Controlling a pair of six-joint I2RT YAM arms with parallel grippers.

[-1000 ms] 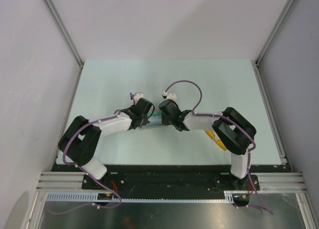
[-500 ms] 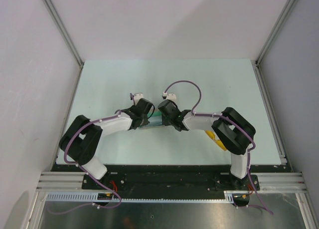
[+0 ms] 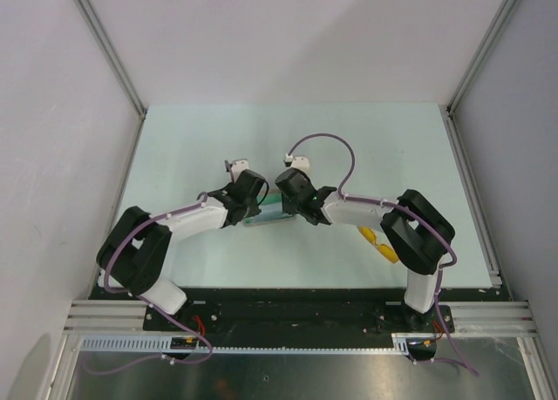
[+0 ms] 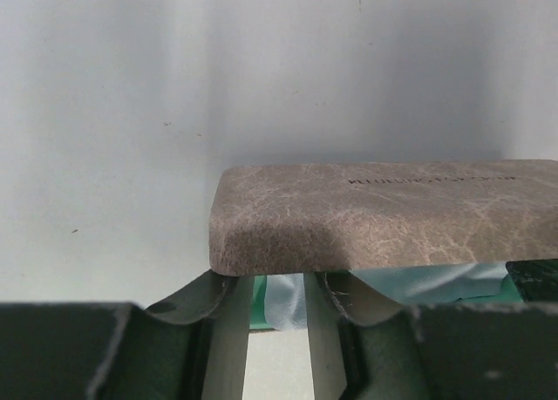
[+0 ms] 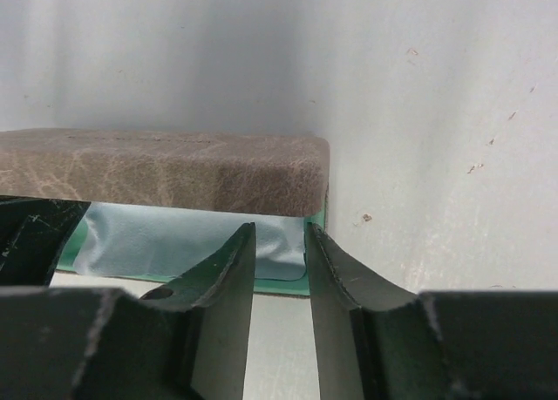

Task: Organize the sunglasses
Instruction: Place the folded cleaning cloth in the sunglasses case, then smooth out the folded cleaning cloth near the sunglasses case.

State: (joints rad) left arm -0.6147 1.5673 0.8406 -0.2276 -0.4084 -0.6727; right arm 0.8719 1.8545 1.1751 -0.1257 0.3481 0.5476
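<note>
Top external: your sunglasses [image 3: 381, 246] lie on the worktop [image 3: 392, 147] beneath the right arm [image 3: 359, 210], apart from the open case [image 4: 375, 213]. Left pincer [image 4: 277, 308] and right pincer [image 5: 280, 269] sit narrowly parted at its rim. You can't tell if they grip; fetch the sunglasses next.

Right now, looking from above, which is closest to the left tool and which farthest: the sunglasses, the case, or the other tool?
1. The case, right at the left tool's tips, centre table.
2. The right tool, just across the case.
3. The sunglasses, well off to the right.
</note>
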